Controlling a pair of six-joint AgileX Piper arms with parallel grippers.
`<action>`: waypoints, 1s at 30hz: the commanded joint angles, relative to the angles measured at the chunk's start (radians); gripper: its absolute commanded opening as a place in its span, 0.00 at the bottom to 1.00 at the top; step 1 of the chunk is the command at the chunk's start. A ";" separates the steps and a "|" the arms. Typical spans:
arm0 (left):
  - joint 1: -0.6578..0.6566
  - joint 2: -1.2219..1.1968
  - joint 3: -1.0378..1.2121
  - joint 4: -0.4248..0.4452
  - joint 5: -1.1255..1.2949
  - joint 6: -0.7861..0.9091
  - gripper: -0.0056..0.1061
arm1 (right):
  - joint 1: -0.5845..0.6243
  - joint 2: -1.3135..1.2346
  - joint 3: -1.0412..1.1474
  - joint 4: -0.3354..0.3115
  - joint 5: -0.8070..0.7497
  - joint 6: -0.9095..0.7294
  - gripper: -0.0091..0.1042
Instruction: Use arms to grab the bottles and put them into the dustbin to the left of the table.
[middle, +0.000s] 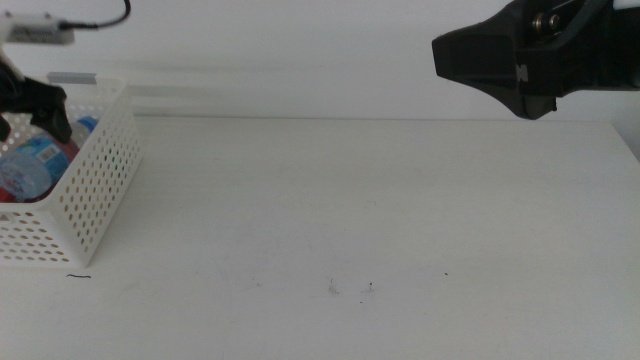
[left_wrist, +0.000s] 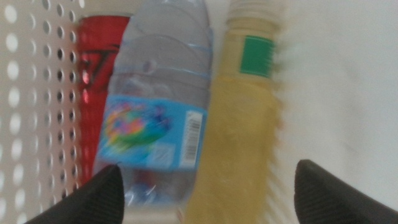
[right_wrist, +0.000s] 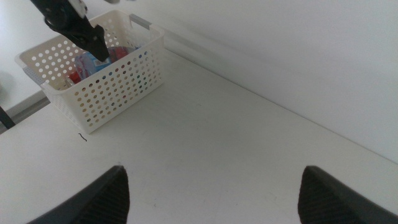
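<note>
The white perforated dustbin (middle: 95, 190) stands at the table's left edge. Inside it lie the red soda can (left_wrist: 99, 62), the clear water bottle (left_wrist: 155, 93) with its blue label, and the yellow tea bottle (left_wrist: 242, 124), side by side. In the middle view the water bottle (middle: 30, 165) shows through the bin's open top. My left gripper (middle: 30, 112) hangs just above the bin, open and empty, its jaws spread over the bottles (left_wrist: 208, 177). My right gripper (middle: 510, 65) is raised at the far right, open and empty (right_wrist: 211, 186).
The white table (middle: 350, 200) stretches from the dustbin to the right edge, with a few small dark specks (middle: 350, 288) near the front. The right wrist view shows the dustbin (right_wrist: 118, 81) and the left gripper (right_wrist: 74, 22) over it from afar.
</note>
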 joint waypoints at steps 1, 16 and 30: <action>-0.019 -0.078 0.029 -0.019 0.032 -0.046 0.89 | 0.001 -0.006 -0.006 -0.005 -0.006 -0.008 0.86; -0.418 -0.981 0.769 -0.056 -0.672 -0.060 0.89 | 0.001 -0.006 -0.006 -0.005 -0.006 -0.008 0.86; -0.426 -1.228 0.820 -0.057 -0.664 -0.076 0.89 | 0.001 -0.006 -0.006 -0.005 -0.006 -0.008 0.86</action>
